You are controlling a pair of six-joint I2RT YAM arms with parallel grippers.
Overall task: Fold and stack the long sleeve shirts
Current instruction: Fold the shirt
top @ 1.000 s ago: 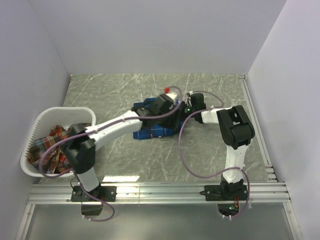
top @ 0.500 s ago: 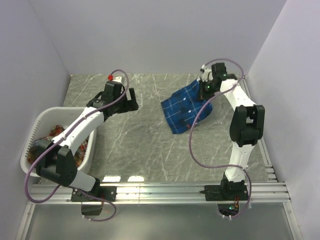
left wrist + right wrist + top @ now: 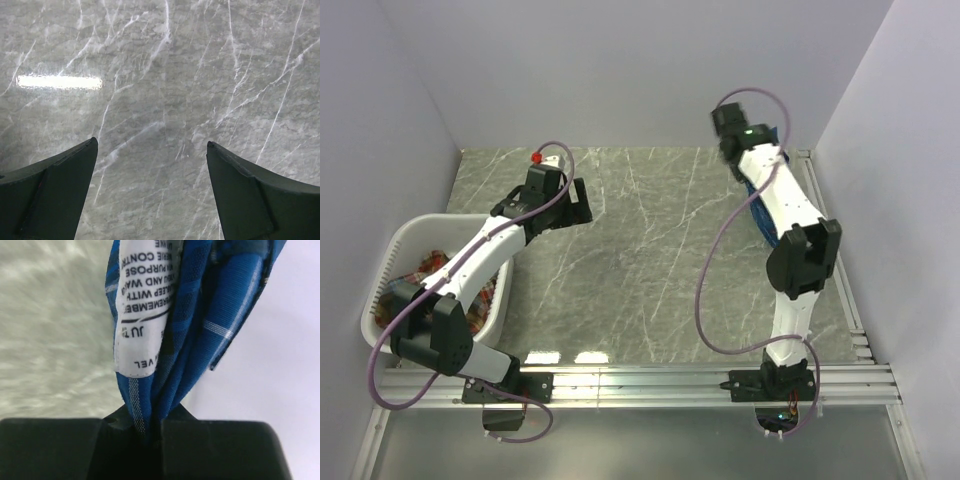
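My right gripper point(image 3: 147, 422) is shut on a bunched edge of the royal blue plaid long sleeve shirt point(image 3: 180, 335), right beside its white care label point(image 3: 142, 315). From above, the right gripper point(image 3: 728, 122) is raised high at the back right. Only a strip of the blue shirt point(image 3: 761, 212) shows there, hanging behind the arm. The red-orange plaid shirt point(image 3: 428, 272) lies crumpled in the white laundry basket point(image 3: 388, 258). At the back left my left gripper point(image 3: 574, 201) is open, and the left wrist view shows the gripper point(image 3: 152, 143) with only bare marble between its fingers.
The basket stands at the left edge against the left wall. Walls close in the table at the back and on both sides. A metal rail point(image 3: 830, 240) runs along the right edge under the raised right arm.
The right arm has lifted the blue shirt off the table to the back right. The left arm swung from the middle to the back left and its gripper opened.
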